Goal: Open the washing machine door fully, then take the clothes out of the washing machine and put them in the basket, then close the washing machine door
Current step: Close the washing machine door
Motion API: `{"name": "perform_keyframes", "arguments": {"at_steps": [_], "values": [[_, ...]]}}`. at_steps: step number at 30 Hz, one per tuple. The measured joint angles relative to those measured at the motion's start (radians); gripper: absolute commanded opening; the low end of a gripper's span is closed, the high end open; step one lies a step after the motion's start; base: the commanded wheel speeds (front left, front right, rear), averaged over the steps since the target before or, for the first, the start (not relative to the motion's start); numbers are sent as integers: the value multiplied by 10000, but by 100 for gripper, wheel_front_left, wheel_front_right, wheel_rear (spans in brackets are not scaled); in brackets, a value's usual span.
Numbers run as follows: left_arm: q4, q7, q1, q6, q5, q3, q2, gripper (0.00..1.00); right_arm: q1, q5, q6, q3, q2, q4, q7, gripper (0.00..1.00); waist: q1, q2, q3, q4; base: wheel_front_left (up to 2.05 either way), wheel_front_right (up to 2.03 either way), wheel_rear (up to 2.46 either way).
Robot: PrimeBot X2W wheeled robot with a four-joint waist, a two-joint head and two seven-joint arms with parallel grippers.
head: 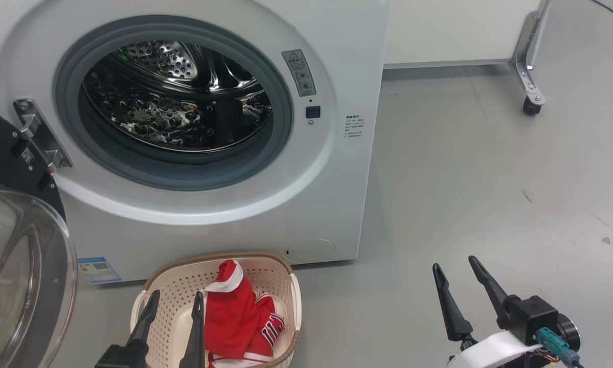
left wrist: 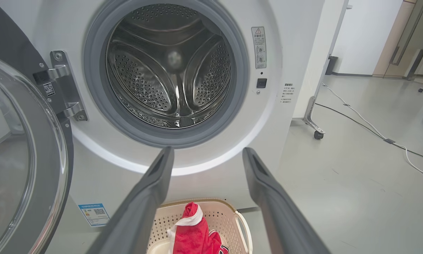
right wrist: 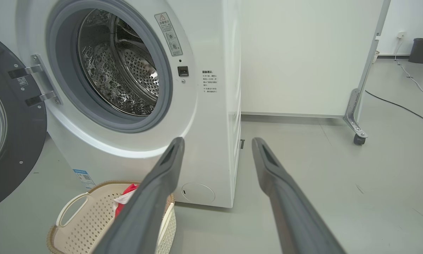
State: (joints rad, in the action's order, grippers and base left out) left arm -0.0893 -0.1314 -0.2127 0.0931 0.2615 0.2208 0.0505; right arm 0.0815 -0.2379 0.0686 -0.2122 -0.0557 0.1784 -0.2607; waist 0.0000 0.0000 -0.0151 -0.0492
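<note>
Your red jersey [head: 240,317] lies in the cream laundry basket [head: 183,286], which sits on the floor just in front of the white washing machine [head: 337,153]. The washing machine door [head: 9,255] stands wide open at the left, so you can see the steel drum [head: 173,102]. Your left gripper [head: 177,294] hovers over the basket, fingers apart and holding nothing. Your right gripper [head: 454,262], also spread and empty, hangs over the grey floor [head: 490,179], well to the right.

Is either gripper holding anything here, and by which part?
Nothing is held. The left gripper and right gripper are open and empty; the bright red jersey lies in the cream perforated plastic basket.
</note>
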Motion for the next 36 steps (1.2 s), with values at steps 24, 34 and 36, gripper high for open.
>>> {"name": "perform_keyframes", "arguments": {"at_steps": [24,34,36], "values": [[-311,249,-41,0,-13,104,6,100,0,-2,-19,-12,12,-2,0,100,0,0,52,-87,-89,90,-1],[-405,261,-44,0,-15,77,8,100,-1,-6,-19,-12,15,-2,0,100,0,0,34,-70,-28,28,0],[-405,263,-46,2,-15,69,8,100,-1,-6,-19,-12,15,-2,0,100,0,0,32,-69,-7,7,0]]}}
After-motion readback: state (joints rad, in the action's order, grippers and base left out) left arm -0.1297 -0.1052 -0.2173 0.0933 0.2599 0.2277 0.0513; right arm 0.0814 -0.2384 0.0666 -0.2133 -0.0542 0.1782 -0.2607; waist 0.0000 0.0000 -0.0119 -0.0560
